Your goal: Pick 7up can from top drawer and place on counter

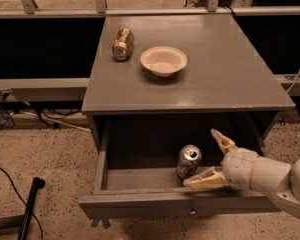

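The 7up can [189,161], silver with a pull-tab top, stands upright inside the open top drawer [140,204], right of its middle. My gripper [208,158] is over the drawer's right part with its two tan fingers spread wide. One fingertip [217,135] is up behind the can's right side, the other [192,183] is low in front of it. The can stands just left of the gap between them, untouched. The grey counter [225,79] lies above the drawer.
A brown-gold can [122,44] lies on its side at the counter's back left. A white bowl [163,60] sits near the counter's middle. A black stick and cables [30,204] lie on the speckled floor at the left.
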{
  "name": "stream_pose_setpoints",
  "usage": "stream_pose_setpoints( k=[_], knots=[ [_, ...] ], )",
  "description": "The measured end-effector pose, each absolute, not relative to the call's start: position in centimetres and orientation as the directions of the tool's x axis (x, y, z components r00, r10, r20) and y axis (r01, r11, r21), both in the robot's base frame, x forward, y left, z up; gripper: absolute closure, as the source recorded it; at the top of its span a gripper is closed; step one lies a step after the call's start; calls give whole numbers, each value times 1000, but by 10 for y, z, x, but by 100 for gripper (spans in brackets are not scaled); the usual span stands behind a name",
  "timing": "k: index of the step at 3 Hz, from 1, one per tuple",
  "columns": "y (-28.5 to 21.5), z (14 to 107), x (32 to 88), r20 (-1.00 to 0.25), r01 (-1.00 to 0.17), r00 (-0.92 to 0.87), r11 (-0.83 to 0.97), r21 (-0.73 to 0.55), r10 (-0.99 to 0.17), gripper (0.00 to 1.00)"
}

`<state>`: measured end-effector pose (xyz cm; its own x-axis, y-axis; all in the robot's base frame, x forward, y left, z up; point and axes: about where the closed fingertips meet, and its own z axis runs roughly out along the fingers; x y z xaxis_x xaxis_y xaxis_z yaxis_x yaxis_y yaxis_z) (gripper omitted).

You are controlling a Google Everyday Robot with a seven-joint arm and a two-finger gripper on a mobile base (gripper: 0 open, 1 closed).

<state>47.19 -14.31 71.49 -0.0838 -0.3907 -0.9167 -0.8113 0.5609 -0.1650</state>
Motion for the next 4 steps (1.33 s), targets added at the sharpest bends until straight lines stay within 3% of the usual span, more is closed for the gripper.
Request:
stream_pose_setpoints(
  k=[2, 3, 4],
  knots=[
    [-128, 683, 481, -905, -808, -175, 581, -92, -387, 0],
    [-125, 675, 487, -907, -806, -193, 588, -71, -375, 16],
    [-118, 669, 490, -915, -808, -194, 586, -56, -355, 40]
  ],
)
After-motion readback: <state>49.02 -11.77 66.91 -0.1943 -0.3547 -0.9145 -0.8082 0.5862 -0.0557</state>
